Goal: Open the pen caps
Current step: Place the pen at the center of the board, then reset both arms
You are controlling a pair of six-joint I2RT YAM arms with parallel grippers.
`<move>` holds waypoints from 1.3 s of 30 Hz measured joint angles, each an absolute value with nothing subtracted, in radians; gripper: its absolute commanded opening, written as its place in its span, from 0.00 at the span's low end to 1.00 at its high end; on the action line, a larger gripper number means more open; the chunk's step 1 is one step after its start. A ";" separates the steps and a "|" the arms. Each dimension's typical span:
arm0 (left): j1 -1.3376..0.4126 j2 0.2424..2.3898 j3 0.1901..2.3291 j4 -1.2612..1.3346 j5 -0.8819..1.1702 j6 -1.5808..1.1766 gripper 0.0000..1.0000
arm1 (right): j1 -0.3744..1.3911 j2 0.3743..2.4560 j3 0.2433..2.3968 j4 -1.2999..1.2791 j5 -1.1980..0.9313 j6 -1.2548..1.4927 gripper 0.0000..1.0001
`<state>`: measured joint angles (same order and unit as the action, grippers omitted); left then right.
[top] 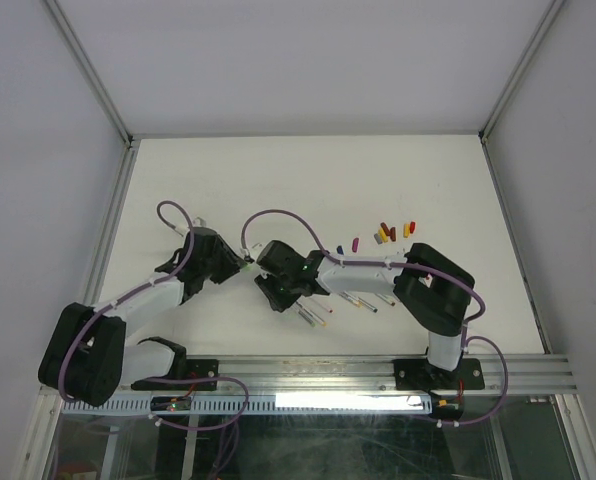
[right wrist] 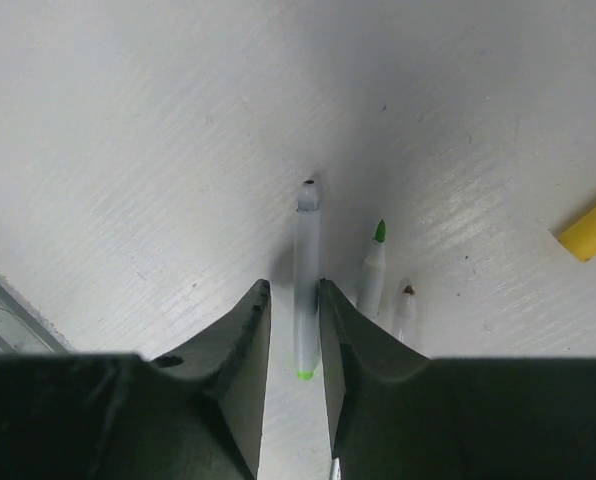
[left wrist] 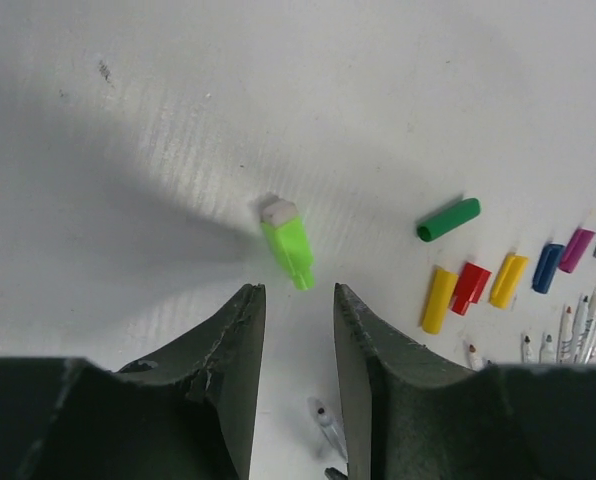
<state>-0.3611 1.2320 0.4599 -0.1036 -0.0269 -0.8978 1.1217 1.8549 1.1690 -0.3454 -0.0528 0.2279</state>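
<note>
1. We see the left end effector [left wrist: 298,293] released; a green cap [left wrist: 286,240] lies on the table [left wrist: 178,100] just beyond it.
2. The right end effector [right wrist: 292,286] stands released, a pen [right wrist: 307,250] between its tips.

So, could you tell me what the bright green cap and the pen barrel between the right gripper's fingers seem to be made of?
The bright green cap looks like opaque moulded plastic: even colour, smooth with a soft sheen, pale grey-white end. The pen barrel looks like frosted, semi-translucent plastic: milky grey-white and matte. Sight alone cannot confirm either.
</note>
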 measured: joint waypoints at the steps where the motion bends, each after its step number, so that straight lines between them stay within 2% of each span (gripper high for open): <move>1: -0.361 1.217 0.460 -0.107 -0.027 -0.898 0.35 | 1.121 1.856 1.172 -0.350 -0.055 0.226 0.29; 3: -0.361 1.177 0.459 -0.113 -0.027 -0.897 0.44 | 1.118 1.856 1.178 -0.366 -0.060 0.216 0.30; 6: -0.361 1.113 0.459 -0.113 -0.027 -0.886 0.45 | 1.111 1.855 1.186 -0.387 -0.066 0.199 0.31; 7: -0.361 1.095 0.459 -0.113 -0.027 -0.884 0.51 | 1.108 1.850 1.186 -0.391 -0.070 0.192 0.32; 9: -0.361 1.052 0.458 -0.113 -0.026 -0.876 0.54 | 1.096 1.833 1.186 -0.404 -0.093 0.177 0.33; 11: -0.361 1.007 0.452 -0.113 -0.026 -0.872 0.61 | 1.076 1.803 1.186 -0.413 -0.126 0.159 0.35; 14: -0.361 0.952 0.442 -0.113 -0.025 -0.864 0.63 | 1.043 1.746 1.186 -0.421 -0.189 0.127 0.42; 15: -0.361 0.937 0.440 -0.113 -0.024 -0.860 0.69 | 1.029 1.724 1.187 -0.424 -0.218 0.112 0.43; 16: -0.361 0.921 0.438 -0.113 -0.023 -0.854 0.70 | 1.009 1.694 1.188 -0.429 -0.259 0.089 0.45; 20: -0.361 0.846 0.422 -0.095 -0.016 -0.829 0.97 | 0.908 1.596 1.191 -0.461 -0.439 -0.024 0.49; 21: -0.361 0.825 0.414 -0.081 -0.015 -0.822 0.99 | 0.871 1.570 1.191 -0.474 -0.490 -0.059 0.51; 25: -0.361 0.757 0.399 -0.035 0.005 -0.794 0.99 | 0.661 1.460 1.184 -0.518 -0.664 -0.186 0.63; 31: -0.361 0.723 0.435 0.031 0.056 -0.733 0.99 | 0.361 1.266 1.161 -0.554 -0.778 -0.295 0.71; 34: -0.361 0.747 0.523 0.019 0.075 -0.692 0.99 | 0.268 1.207 1.162 -0.566 -0.791 -0.322 0.80; 37: -0.361 0.775 0.654 -0.016 0.084 -0.643 0.99 | 0.176 1.195 1.187 -0.593 -0.794 -0.337 0.97; 39: -0.361 0.785 0.739 -0.041 0.084 -0.607 0.99 | 0.116 1.198 1.218 -0.605 -0.793 -0.338 0.98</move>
